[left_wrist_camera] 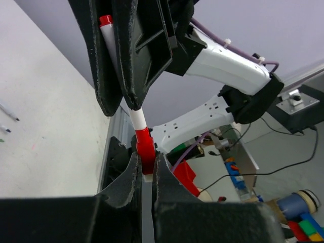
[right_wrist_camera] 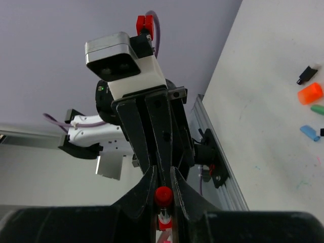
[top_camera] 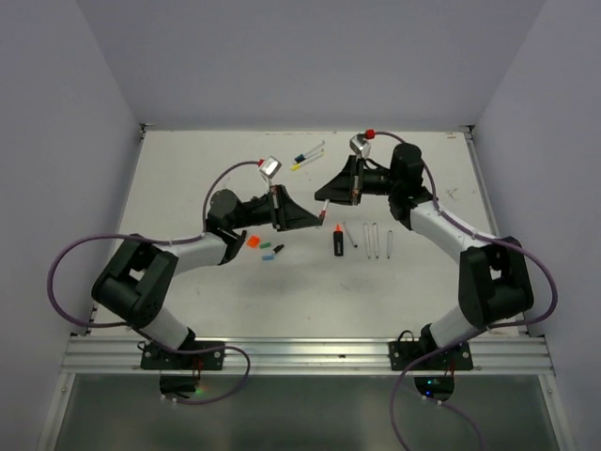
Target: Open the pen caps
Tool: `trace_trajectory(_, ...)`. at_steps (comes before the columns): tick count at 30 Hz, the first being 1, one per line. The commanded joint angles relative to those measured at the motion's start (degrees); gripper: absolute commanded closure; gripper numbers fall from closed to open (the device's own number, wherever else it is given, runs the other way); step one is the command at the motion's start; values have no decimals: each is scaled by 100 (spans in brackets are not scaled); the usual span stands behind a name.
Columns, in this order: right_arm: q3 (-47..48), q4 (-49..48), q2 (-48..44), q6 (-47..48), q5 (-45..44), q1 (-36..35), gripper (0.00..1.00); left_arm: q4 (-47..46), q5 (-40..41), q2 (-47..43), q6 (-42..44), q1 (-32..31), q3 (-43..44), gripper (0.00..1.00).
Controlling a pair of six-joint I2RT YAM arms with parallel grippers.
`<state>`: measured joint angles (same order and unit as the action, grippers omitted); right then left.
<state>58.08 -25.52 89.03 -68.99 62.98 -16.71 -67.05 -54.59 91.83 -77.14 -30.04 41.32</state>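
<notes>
Pen (left_wrist_camera: 137,119) with a red cap (left_wrist_camera: 144,152) hangs over the middle of the surface (top_camera: 178,178). The right pincer (top_camera: 321,201) is clamped on its barrel and the left pincer (left_wrist_camera: 146,158) is closed narrow on the cap, which looks not yet pulled off. Nearer lie the bare highlighter (top_camera: 336,244) and several thin pens (top_camera: 377,240), with orange (right_wrist_camera: 310,93), green (right_wrist_camera: 318,109), blue (right_wrist_camera: 309,132) and black (right_wrist_camera: 306,74) caps loose to their left. So most seems done, leaving this one and two far pens (top_camera: 307,158), apparently still capped.
</notes>
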Motion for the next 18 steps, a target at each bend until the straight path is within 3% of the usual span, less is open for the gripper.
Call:
trace_trajectory(1, 150, -865, 62, -567, -805, 282, 100, 625, -1258, -1137, 1012, -362, -370, 100)
trace_trajectory(2, 220, -319, -121, -197, -857, 282, 100, 1580, -1082, -1376, 1565, -362, -336, 100)
trace_trajectory(3, 473, 391, -228, 267, -997, 282, 100, 2581, -863, -1579, 2693, -371, -126, 100)
trace_trajectory(4, 650, 2113, -316, 1377, -1207, 291, 100, 4166, -373, -1885, 3122, -371, -37, 100)
trace_trajectory(6, 1036, 3285, -474, 2132, -1864, 291, 100, 5946, 139, -2046, 3930, -371, 156, 100)
trace_trajectory(7, 1116, 4091, -518, 2605, -2077, 291, 100, 6462, 663, -2116, 4118, -362, 218, 100)
trace_trajectory(9, 1144, 4545, -719, 2811, -2761, 291, 100, 7421, 1141, -2230, 4303, -406, 166, 100)
trace_trajectory(14, 1064, 5459, -1028, 2961, -3801, 291, 100, 7698, 2092, -3100, 4111, -467, -457, 100)
trace_trajectory(18, 1529, 6609, -879, 3479, -4180, 282, 100, 8460, 2777, -3487, 4128, -476, -546, 100)
